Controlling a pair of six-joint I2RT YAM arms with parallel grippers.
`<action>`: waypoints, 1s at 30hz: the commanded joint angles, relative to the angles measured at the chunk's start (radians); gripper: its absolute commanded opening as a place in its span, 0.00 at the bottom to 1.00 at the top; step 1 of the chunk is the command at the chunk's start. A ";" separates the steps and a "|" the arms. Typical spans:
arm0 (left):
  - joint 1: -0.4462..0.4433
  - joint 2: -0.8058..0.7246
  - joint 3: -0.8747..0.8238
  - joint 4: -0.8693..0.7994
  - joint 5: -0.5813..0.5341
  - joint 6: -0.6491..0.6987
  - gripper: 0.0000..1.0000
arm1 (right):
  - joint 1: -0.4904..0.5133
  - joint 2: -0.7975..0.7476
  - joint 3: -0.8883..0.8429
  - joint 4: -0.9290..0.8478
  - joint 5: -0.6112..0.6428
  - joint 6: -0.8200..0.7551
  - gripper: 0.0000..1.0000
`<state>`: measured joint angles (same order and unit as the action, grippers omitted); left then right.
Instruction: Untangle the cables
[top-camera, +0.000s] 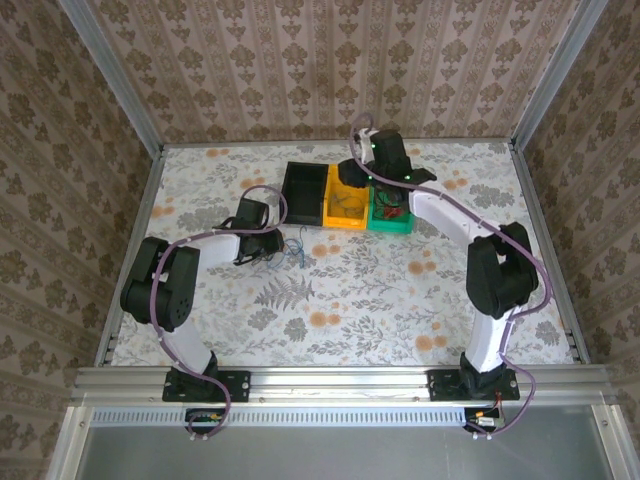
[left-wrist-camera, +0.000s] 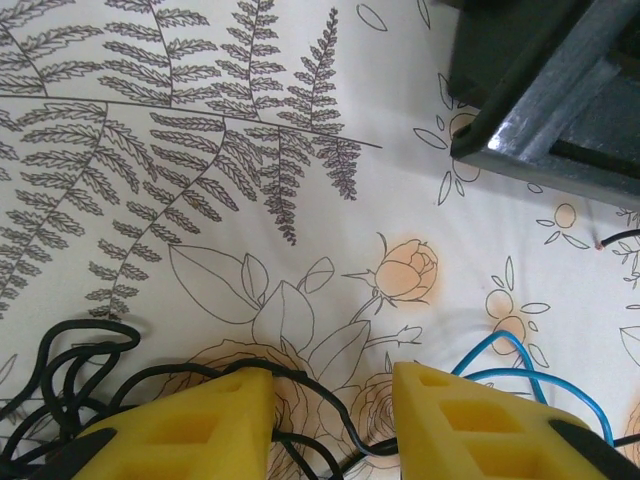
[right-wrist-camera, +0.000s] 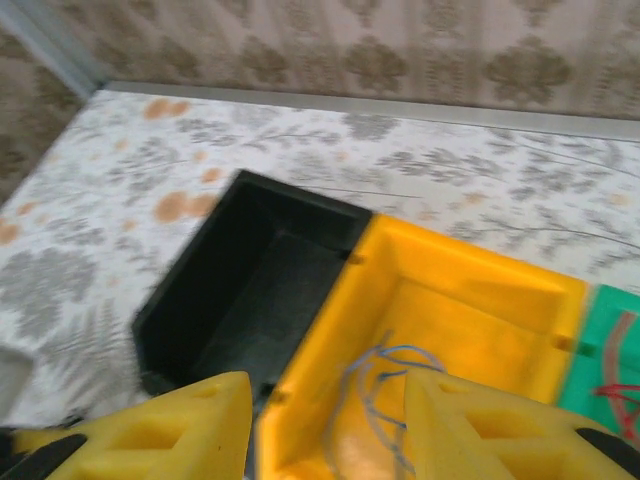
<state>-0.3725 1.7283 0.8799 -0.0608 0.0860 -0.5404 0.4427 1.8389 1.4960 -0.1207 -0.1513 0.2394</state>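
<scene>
Your cables (top-camera: 291, 251), a loose knot of thin black and blue strands, lie on the bench (top-camera: 350, 290) beneath your left claw (left-wrist-camera: 330, 425), its jaws spread astride a black strand. Your right claw (right-wrist-camera: 328, 430), jaws also spread, hangs over a blue wire (right-wrist-camera: 405, 352) in the yellow bin (right-wrist-camera: 480, 295).

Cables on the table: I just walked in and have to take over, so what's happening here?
The left gripper is open, low over a tangle of dark cables and a blue cable on the table. The right gripper is open above the yellow bin, which holds a blue wire. A red wire lies in the green bin.
</scene>
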 joint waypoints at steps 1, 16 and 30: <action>-0.012 -0.005 -0.013 -0.070 0.030 0.032 0.37 | 0.097 0.011 -0.067 -0.073 -0.114 -0.012 0.46; -0.017 -0.030 -0.038 -0.068 0.012 0.043 0.37 | 0.247 0.272 0.055 -0.354 -0.210 -0.077 0.47; -0.014 -0.014 -0.038 -0.080 -0.010 0.031 0.37 | 0.138 -0.058 -0.155 -0.234 0.007 -0.051 0.00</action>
<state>-0.3809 1.7065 0.8631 -0.0761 0.0841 -0.5144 0.6415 1.9423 1.3857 -0.3992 -0.2634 0.1638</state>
